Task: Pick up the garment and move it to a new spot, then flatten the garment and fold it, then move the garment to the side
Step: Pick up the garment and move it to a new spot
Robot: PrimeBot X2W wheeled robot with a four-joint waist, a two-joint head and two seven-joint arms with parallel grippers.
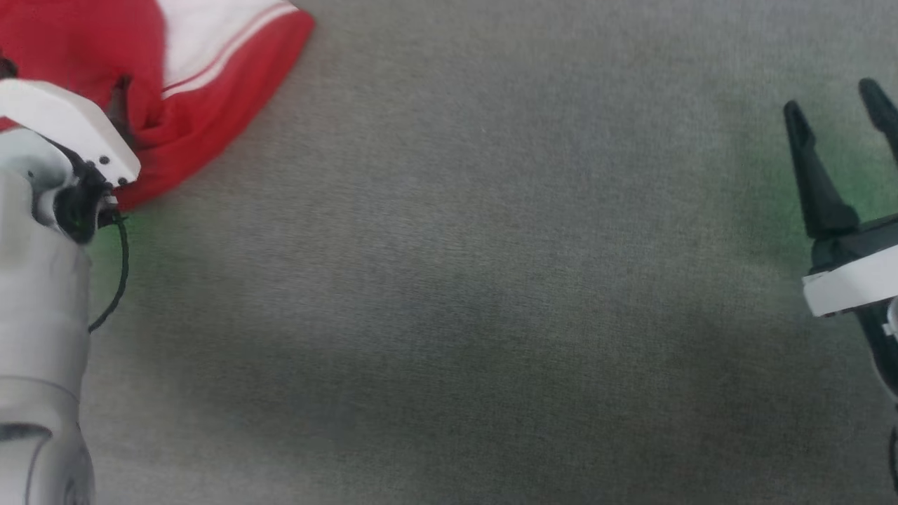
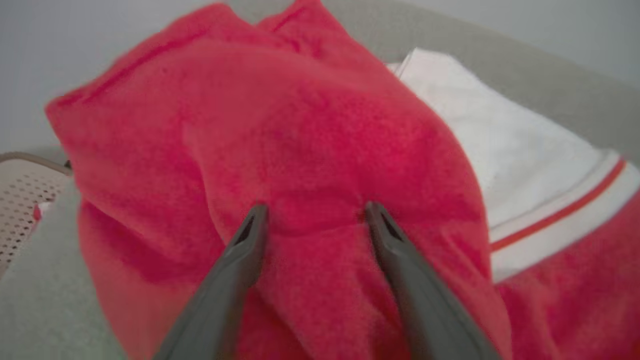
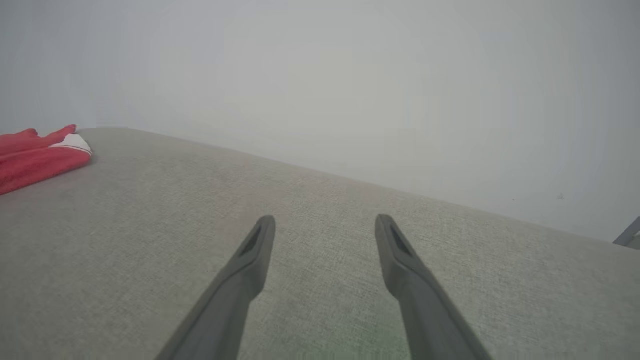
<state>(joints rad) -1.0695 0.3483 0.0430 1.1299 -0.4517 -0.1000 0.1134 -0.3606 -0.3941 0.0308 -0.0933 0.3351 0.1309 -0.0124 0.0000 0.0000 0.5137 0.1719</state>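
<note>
Garment (image 1: 210, 105) crumpled at far left corner of grey cloth surface (image 1: 456, 280); white sleeve (image 2: 500, 150) with red stripe lies on its right side. Left gripper (image 2: 312, 212): fingers spread wide, tips against red fabric, fold bulging between them, not pinched. Right gripper (image 1: 835, 98): fingers spread, holding nothing, above bare surface, well apart from garment.

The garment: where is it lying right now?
The garment lies bunched at the head view's top left on the grey surface, by the left gripper, jaws open.
</note>
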